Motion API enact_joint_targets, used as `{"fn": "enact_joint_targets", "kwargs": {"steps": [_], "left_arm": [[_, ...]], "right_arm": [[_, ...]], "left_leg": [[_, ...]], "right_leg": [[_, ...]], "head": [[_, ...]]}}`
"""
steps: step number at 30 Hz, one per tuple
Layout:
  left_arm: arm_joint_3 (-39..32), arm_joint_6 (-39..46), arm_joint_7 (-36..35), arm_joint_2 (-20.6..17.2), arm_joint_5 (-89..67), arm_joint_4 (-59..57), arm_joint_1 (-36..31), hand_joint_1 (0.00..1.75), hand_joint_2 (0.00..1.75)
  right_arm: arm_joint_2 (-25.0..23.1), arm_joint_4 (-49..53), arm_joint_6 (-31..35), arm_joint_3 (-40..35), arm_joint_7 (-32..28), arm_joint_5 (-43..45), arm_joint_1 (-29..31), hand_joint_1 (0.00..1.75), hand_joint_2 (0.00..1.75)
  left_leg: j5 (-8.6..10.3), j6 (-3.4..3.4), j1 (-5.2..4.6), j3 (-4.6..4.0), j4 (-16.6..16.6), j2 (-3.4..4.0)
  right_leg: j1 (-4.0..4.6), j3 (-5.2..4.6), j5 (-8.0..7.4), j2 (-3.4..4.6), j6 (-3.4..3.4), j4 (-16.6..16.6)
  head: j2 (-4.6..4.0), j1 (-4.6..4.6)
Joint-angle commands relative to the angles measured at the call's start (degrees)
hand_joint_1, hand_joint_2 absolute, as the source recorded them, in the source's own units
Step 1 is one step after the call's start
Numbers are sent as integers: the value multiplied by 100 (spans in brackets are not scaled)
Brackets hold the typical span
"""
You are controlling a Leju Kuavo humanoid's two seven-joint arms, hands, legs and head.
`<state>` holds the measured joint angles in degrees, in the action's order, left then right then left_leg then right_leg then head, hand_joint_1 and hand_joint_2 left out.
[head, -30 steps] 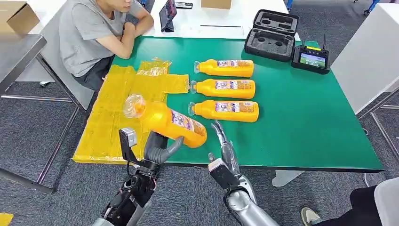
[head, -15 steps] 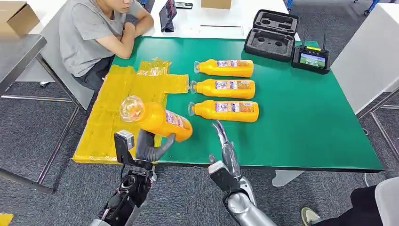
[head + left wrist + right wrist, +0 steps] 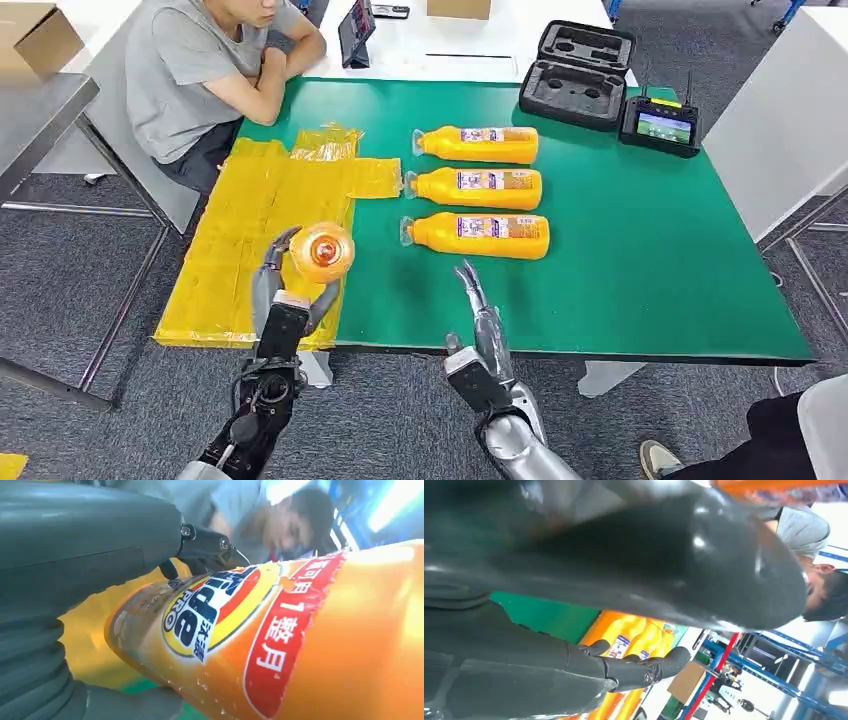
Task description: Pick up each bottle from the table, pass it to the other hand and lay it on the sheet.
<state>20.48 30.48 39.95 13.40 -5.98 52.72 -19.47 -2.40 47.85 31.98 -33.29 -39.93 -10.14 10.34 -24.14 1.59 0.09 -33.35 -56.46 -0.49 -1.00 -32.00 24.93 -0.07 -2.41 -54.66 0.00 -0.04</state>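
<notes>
1. A grey carpeted floor [image 3: 90, 260] surrounds the green tabletop [image 3: 650, 260], which is the landmark for all that follows.
2. A person [image 3: 200, 70] in a grey shirt sits at the far left corner of the tabletop, arms folded on its edge.
3. The yellow sheet [image 3: 230, 240] covers the left end of the tabletop, running from its near edge back toward the person.
4. A black foam-lined case [image 3: 578, 72] lies open at the far edge of the tabletop, with a black controller [image 3: 660, 125] and its lit screen just to the right of it.
5. Three orange bottles lie on their sides in a column at the middle of the tabletop, caps pointing toward the sheet: the far bottle [image 3: 480, 144], the middle bottle [image 3: 478, 187] and the near bottle [image 3: 480, 235].
6. A fourth one, the held bottle [image 3: 322, 248], hangs above the sheet near the tabletop's near left edge, its end facing the head camera; the left wrist view shows its red and yellow label [image 3: 225, 625] close up.
7. The left robot hand [image 3: 285, 290] grips this held bottle, fingers wrapped on both sides of it.
8. The right robot hand [image 3: 478, 310] stands at the near edge of the tabletop, below the near bottle, fingers straight, spread apart and holding nothing.
</notes>
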Motion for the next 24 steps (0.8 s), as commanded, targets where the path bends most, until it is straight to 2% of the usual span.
{"fn": "enact_joint_targets", "kwargs": {"steps": [1, 4, 5, 7, 10, 14, 18, 24], "left_arm": [[-19, 715, -232, -409, -951, -1093, -529, 175, 175], [-146, 952, -563, -492, -1722, -1355, -607, 175, 175], [-605, 952, -741, -384, -2524, -1257, -493, 175, 175], [-1075, 952, -1034, -294, -3465, -1167, -450, 175, 175], [-1075, 952, -1034, -294, -3465, -1167, -450, 175, 175], [-1657, 952, -1745, -184, -5066, -1109, -492, 175, 175], [-1775, 952, -2523, -217, -6151, -1391, -661, 175, 175], [-1868, 952, -2844, -232, -6502, -1417, -681, 175, 175]], "right_arm": [[-42, -30, -40, 157, -7, 1, 31, 0, 0], [-61, -9, -82, 183, -7, -2, 3, 0, 0], [-66, -43, -89, 193, -7, -22, 9, 0, 0], [-48, -40, -91, 213, -7, -13, -12, 0, 0], [-48, -40, -91, 213, -7, -13, -12, 0, 0], [-45, -50, -66, 259, -7, 17, -58, 0, 0], [-63, -66, -82, 261, -7, 17, -66, 0, 0], [-88, -124, -114, 262, -7, 9, -25, 0, 0]], "left_leg": [[-6, -9, 5, 15, -2, 8], [-8, -10, 5, 20, -2, 11], [-13, -12, 8, 25, -8, 12], [-11, -10, 7, 19, -4, 24], [-5, -7, 4, 8, -2, 9], [-8, -8, 6, 10, -6, 11], [-6, -7, 4, 9, -5, 6], [-12, -11, 10, 14, -12, 7]], "right_leg": [[6, 12, 4, 5, 12, -2], [6, 17, 5, 7, 13, -2], [9, 23, 9, 8, 17, -6], [8, 14, 3, 20, 14, -3], [4, 7, 3, 6, 9, -1], [7, 9, 6, 7, 11, -4], [5, 8, 4, 3, 10, -4], [11, 15, 10, 2, 15, -9]], "head": [[0, 0], [0, 2], [0, 0], [0, 2], [0, 0], [0, 0], [-2, 0], [0, 0]]}}
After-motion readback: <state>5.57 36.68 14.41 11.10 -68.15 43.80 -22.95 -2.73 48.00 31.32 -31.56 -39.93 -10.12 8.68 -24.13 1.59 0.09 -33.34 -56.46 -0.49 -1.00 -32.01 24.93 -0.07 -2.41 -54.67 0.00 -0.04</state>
